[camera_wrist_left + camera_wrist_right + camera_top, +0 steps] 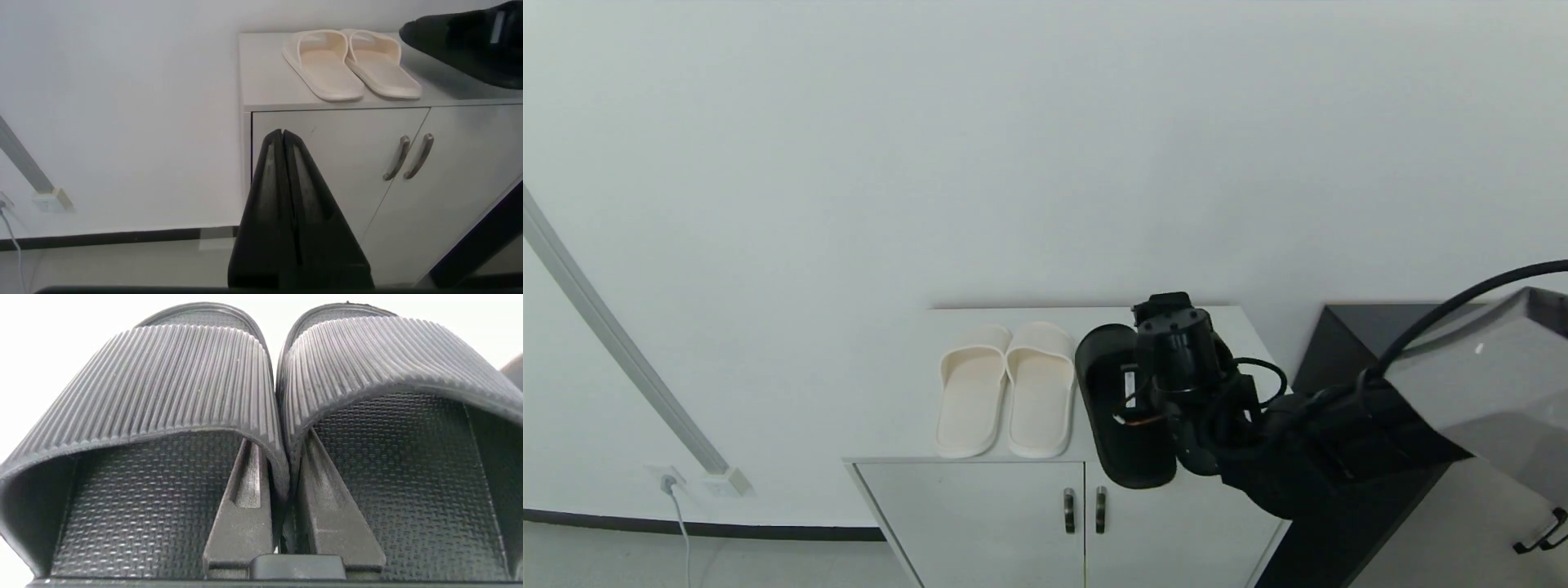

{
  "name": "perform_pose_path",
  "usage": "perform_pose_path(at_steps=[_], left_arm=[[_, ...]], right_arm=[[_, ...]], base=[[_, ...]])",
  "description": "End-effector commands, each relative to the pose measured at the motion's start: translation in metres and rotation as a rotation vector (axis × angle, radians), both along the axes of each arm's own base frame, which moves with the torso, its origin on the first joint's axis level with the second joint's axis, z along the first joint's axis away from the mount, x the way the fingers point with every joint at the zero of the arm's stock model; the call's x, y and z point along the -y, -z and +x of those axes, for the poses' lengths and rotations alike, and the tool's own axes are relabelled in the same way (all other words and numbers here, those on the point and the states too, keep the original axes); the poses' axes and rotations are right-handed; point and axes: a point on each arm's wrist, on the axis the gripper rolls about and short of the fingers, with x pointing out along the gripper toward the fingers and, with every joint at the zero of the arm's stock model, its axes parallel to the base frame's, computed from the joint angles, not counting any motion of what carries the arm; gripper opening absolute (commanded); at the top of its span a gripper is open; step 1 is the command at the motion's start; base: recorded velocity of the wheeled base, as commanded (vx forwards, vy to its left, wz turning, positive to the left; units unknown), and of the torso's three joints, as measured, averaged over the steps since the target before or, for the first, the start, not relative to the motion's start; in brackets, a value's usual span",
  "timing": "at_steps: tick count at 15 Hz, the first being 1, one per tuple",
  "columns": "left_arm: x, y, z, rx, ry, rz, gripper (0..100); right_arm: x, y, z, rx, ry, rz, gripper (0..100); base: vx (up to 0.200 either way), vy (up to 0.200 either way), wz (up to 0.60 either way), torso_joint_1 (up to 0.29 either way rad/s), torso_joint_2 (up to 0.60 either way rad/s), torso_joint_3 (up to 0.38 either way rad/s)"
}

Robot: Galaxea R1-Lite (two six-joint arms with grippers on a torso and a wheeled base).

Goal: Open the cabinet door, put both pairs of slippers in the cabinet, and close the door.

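A white cabinet (903, 408) stands against the wall with both doors (980, 523) closed, their handles (1068, 510) side by side. On its top lies a cream pair of slippers (1005, 390) and, to their right, a black pair (1115, 416) is held lifted off it. My right gripper (282, 439) reaches into the black slippers (188, 400) from the heel end. One finger sits under each strap, pinching the two inner edges together. My left gripper (283, 135) is shut and empty, held low in front of the cabinet's left door, with the cream slippers (351, 61) above it.
A dark unit (1347, 327) stands right of the cabinet, close to my right arm. A grey panel with a handle (1539, 535) is at the lower right. A wall socket with a cord (670, 482) and a slanted cable duct (605, 327) are on the left.
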Motion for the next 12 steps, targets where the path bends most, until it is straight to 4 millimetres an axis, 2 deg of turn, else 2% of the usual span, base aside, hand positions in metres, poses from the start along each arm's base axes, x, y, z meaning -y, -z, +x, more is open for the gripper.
perform_pose_path(at_steps=[1, 4, 5, 6, 9, 12], left_arm=[[0.0, 0.0, 0.0, -0.001, 0.0, -0.002, 0], [0.0, 0.0, 0.0, -0.002, -0.001, -0.002, 0], [0.0, 0.0, 0.0, -0.002, -0.001, 0.0, 0], [0.0, 0.0, 0.0, -0.002, -0.001, 0.0, 0], [0.0, 0.0, 0.0, -0.002, -0.001, 0.001, 0], [0.0, 0.0, 0.0, -0.002, 0.0, 0.003, 0]], right_arm=[[0.035, -0.035, -0.052, 0.04, -0.204, 0.037, 0], [0.07, -0.046, -0.094, 0.012, -0.483, 0.054, 0], [0.076, -0.047, -0.101, 0.011, -0.533, 0.052, 0], [0.089, -0.044, -0.117, -0.016, -0.65, 0.049, 0], [0.102, -0.04, -0.131, -0.047, -0.704, 0.052, 0], [0.102, -0.036, -0.131, -0.062, -0.711, 0.048, 0]], base=[[0.0, 0.0, 0.0, 0.0, 0.0, 0.0], [0.0, 0.0, 0.0, 0.0, 0.0, 0.0], [0.0, 0.0, 0.0, 0.0, 0.0, 0.0], [0.0, 0.0, 0.0, 0.0, 0.0, 0.0], [0.0, 0.0, 0.0, 0.0, 0.0, 0.0], [0.0, 0.0, 0.0, 0.0, 0.0, 0.0]])
